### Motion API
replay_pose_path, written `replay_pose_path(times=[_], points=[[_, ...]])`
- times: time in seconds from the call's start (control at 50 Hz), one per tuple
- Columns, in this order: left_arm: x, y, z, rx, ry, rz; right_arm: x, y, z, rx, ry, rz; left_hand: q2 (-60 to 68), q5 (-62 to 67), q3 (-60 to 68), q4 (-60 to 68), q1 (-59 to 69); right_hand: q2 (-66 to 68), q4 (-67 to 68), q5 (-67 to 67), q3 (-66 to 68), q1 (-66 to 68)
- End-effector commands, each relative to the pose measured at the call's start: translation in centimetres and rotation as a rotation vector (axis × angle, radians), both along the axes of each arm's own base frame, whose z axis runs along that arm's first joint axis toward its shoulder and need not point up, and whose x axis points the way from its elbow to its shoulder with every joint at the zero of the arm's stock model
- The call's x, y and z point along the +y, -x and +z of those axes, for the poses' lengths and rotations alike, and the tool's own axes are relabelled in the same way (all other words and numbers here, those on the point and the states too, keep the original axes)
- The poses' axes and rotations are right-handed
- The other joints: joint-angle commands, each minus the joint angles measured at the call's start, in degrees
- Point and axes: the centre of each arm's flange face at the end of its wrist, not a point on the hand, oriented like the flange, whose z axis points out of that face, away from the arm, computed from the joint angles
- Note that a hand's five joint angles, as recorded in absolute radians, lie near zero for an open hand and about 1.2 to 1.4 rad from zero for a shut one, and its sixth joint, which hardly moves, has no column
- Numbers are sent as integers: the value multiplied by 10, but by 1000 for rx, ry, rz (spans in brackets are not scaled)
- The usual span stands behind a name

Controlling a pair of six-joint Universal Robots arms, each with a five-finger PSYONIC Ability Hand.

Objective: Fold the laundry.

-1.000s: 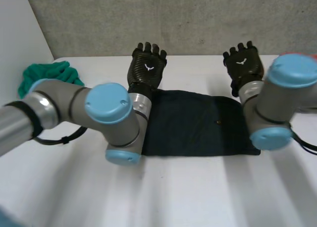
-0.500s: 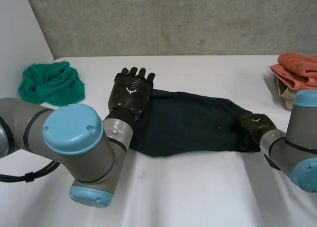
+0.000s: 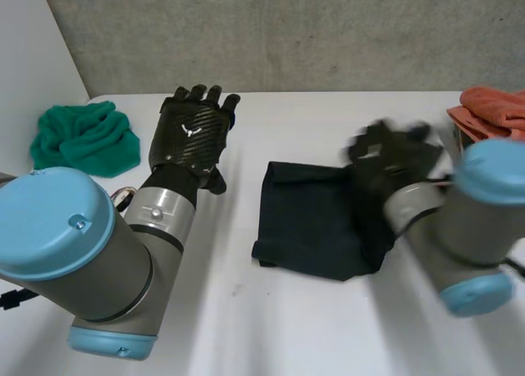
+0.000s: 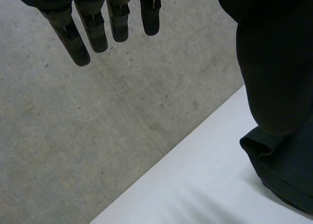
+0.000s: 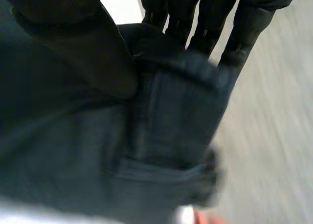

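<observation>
A dark navy cloth lies on the white table, its right part lifted and drawn over toward its left. My right hand is raised above the cloth's right side. In the right wrist view its thumb presses a fold of the cloth against the fingers, so it is shut on that end. My left hand is held up to the left of the cloth, off it, with straight fingers and nothing in it. Beside that hand the cloth lies on the table with a curled edge.
A crumpled green cloth lies at the table's far left. A pile of orange-red cloth sits at the far right. A grey concrete wall runs behind the table's back edge.
My right hand has closed on the cloth's right end and carried it up and leftward, doubling the cloth over. My left hand has come off the cloth's left end and moved left.
</observation>
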Motion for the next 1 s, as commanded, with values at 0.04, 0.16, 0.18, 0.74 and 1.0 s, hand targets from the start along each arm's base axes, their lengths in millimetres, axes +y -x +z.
replay_pose_path(times=[0.04, 0.16, 0.18, 0.74, 1.0], points=[[-7, -5, 0, 6, 0, 23, 78, -73, -57, 114, -43, 527, -20, -28, -21, -17, -7, 128, 115, 126, 119, 317], [-18, -1, 17, 58, 61, 33, 82, -70, -41, 97, -37, 530, -20, -28, -21, -17, -7, -572, -585, -574, -581, -383], [-21, 1, 20, 69, 74, 33, 80, -68, -25, 53, -30, 514, -20, -28, -21, -17, -7, -572, -585, -574, -581, -383], [-47, 120, -80, -77, -190, -325, -43, 21, -3, -603, -708, -209, -6, -14, -7, -3, 7, -572, -585, -574, -581, -383], [-48, 81, -114, -326, -403, -104, -46, 7, -57, -500, -839, -214, -4, -12, -5, -1, 9, -572, -585, -574, -581, -383]])
